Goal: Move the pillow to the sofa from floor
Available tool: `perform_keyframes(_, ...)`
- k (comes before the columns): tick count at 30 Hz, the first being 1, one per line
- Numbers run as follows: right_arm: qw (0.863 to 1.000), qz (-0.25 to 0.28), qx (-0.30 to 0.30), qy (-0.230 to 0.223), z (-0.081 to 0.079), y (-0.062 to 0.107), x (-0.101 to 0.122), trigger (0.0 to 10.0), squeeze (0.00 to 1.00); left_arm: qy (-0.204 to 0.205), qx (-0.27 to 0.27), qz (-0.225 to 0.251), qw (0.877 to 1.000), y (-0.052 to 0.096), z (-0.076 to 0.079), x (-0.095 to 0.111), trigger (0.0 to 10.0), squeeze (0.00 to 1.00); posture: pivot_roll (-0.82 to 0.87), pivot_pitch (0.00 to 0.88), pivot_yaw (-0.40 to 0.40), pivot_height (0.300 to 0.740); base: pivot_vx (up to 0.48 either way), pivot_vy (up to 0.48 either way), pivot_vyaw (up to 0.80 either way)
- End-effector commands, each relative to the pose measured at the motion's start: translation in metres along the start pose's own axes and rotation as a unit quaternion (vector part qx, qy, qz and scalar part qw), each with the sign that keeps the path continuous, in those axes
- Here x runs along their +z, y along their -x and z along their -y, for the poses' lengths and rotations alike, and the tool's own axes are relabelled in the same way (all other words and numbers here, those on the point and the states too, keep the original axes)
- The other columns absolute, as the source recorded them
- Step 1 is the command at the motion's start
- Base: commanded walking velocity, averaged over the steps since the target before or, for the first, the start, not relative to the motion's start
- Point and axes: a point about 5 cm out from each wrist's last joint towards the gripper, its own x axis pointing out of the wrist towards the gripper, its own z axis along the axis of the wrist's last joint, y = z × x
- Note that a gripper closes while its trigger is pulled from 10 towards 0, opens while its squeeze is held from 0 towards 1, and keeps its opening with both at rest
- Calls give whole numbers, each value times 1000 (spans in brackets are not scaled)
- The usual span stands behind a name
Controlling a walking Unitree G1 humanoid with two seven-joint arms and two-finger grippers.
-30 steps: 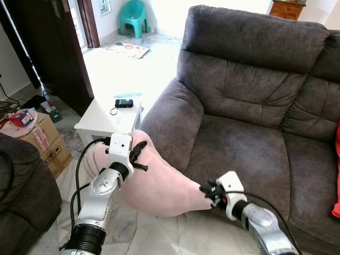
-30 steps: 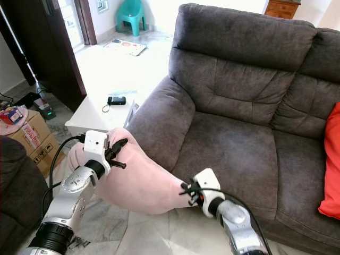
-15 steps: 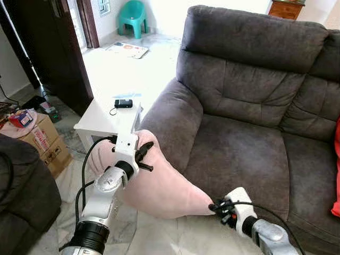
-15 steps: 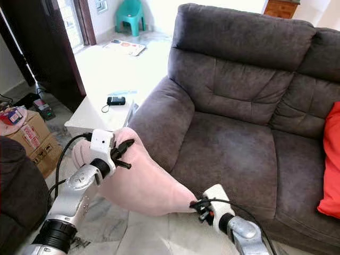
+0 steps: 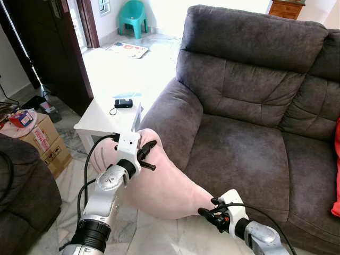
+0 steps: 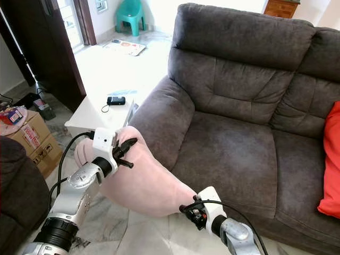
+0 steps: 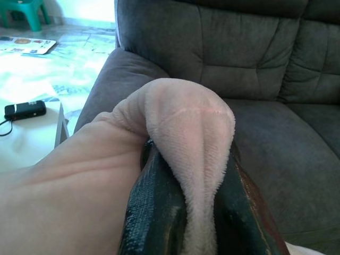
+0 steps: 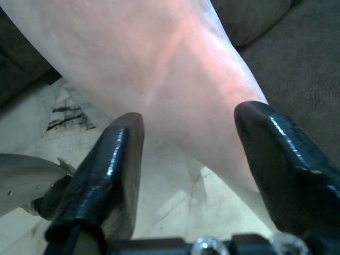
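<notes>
Pillow lifted beside the sofa
Left end effector pinches its corner; right end effector has let go, fingers spread below.

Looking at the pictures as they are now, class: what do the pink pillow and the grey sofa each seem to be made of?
Pink pillow: seemingly soft plush fleece, matte; its fuzzy nap shows where the left hand pinches a fold.
Grey sofa: probably suede-like microfibre or chenille, matte, with mottled brushed shading and stitched seams.
</notes>
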Motion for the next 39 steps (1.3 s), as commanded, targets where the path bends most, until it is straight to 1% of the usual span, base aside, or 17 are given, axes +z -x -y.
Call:
perform_keyframes(1, 1000, -13, -1, 4, 1, 2, -5, 10000, 1000, -14, -27, 67, 997, -10, 9, 35, 10000, 0, 99, 0, -55, 740, 0, 0, 0)
perform_keyframes(6, 1000, -4, 1, 8, 1, 2, -3, 10000, 1000, -14, -31, 67, 997, -11, 11, 35, 10000, 0, 100, 0, -59, 740, 0, 0, 0)
perform_keyframes(9, 1000, -12, -7, 18, 4, 3, -4, 10000, 1000, -13, -32, 68, 997, -11, 12, 35, 10000, 0, 106, 0, -61, 740, 0, 0, 0)
perform_keyframes(12, 1000, -11, -10, 15, 5, 3, -5, 10000, 1000, -12, -33, 68, 997, -11, 13, 35, 10000, 0, 107, 0, -61, 740, 0, 0, 0)
perform_keyframes(15, 999, -4, -29, 17, 6, 2, -4, 10000, 1000, -10, -33, 69, 997, -11, 13, 36, 10000, 0, 107, 0, -60, 740, 0, 0, 0)
perform_keyframes(16, 999, -4, -45, 22, 9, 2, -3, 10000, 1000, -10, -34, 69, 997, -11, 13, 36, 10000, 0, 108, 0, -60, 740, 0, 0, 0)
perform_keyframes(20, 998, -3, -63, 21, 12, 2, -2, 10000, 1000, -9, -35, 70, 997, -12, 13, 37, 10000, 0, 108, 0, -58, 740, 0, 0, 0)
perform_keyframes(21, 997, -9, -70, 23, 13, 1, -3, 10000, 1000, -9, -36, 70, 997, -12, 13, 37, 10000, 0, 108, 0, -57, 740, 0, 0, 0)
perform_keyframes(22, 997, -28, -70, 25, 12, 2, -7, 10000, 1000, -9, -38, 71, 997, -13, 14, 38, 10000, 0, 108, 0, -57, 740, 0, 0, 0)
perform_keyframes(23, 997, -35, -65, 25, 11, 2, -9, 10000, 541, -8, -39, 71, 997, -13, 15, 38, 10000, 0, 109, 0, -57, 740, 0, 0, 0)
perform_keyframes(24, 997, -39, -62, 25, 11, 2, -11, 10000, 541, -8, -40, 71, 997, -13, 15, 38, 10000, 0, 109, 0, -57, 740, 0, 0, 0)
perform_keyframes(25, 998, -37, -55, 18, 8, 1, -12, 10000, 0, -6, -42, 73, 996, -14, 16, 39, 10000, 0, 112, 0, -56, 740, 0, 0, 0)
perform_keyframes(29, 998, -44, -49, 16, 5, 1, -17, 10000, 0, -1, -49, 75, 996, -15, 18, 41, 10000, 0, 111, 0, -54, 740, 0, 0, 0)
perform_keyframes(36, 998, -42, -44, 16, 2, -3, -15, 10000, 0, 7, -59, 78, 995, -16, 18, 45, 10000, 0, 122, 0, -56, 740, 0, 0, 0)
perform_keyframes(39, 998, -41, -48, 20, 1, -4, -14, 10000, 0, 12, -72, 76, 994, -15, 20, 45, 10000, 0, 122, 0, -56, 740, 0, 0, 0)
